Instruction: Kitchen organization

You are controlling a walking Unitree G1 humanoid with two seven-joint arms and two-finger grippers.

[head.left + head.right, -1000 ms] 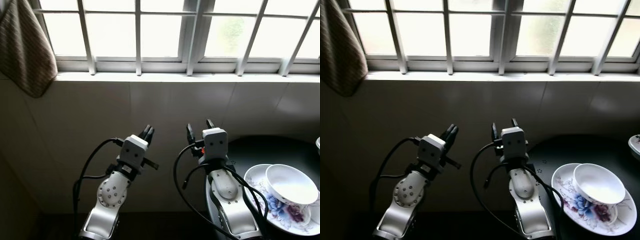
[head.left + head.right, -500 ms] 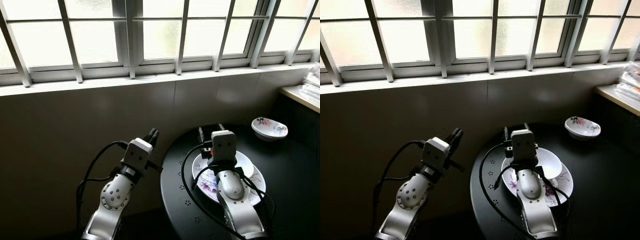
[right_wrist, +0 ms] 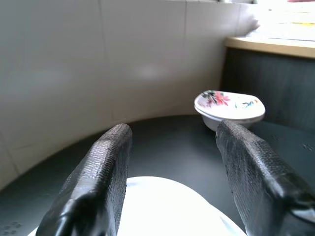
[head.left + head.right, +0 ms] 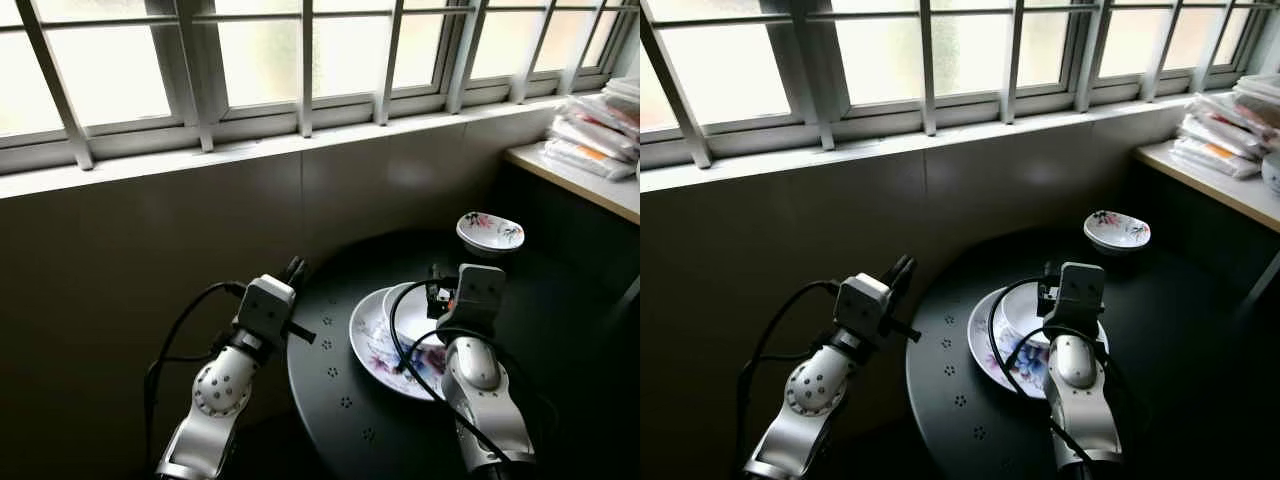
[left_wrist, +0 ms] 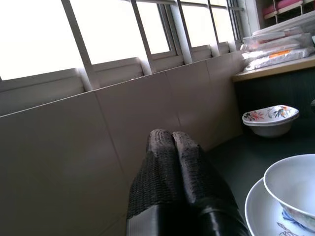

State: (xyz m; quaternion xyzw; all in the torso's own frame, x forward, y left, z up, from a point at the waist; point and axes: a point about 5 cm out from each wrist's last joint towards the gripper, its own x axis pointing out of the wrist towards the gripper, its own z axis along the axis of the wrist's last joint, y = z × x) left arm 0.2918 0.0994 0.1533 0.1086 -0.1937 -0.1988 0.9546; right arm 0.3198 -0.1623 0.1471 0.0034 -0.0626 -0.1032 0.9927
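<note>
A round black table [image 4: 340, 400] carries a floral plate [image 4: 375, 345] with a white bowl [image 4: 412, 303] sitting on it. A small floral bowl [image 4: 490, 233] stands farther back near the wall. My right gripper [image 4: 448, 273] hovers open just above the white bowl [image 3: 167, 201], its fingers [image 3: 101, 177] wide apart with nothing between them, pointing toward the small bowl [image 3: 230, 107]. My left gripper [image 4: 295, 268] is shut and empty at the table's left edge; its closed fingertips [image 5: 172, 142] point along the tiled wall.
A tiled wall under a barred window [image 4: 300, 60] runs behind the table. A wooden counter [image 4: 575, 180] at the right holds stacked packets [image 4: 590, 125]. Dark floor lies left of the table.
The camera has swung right, bringing the table, small bowl and counter into view. My right gripper now sits over the white bowl; both grippers keep their state.
</note>
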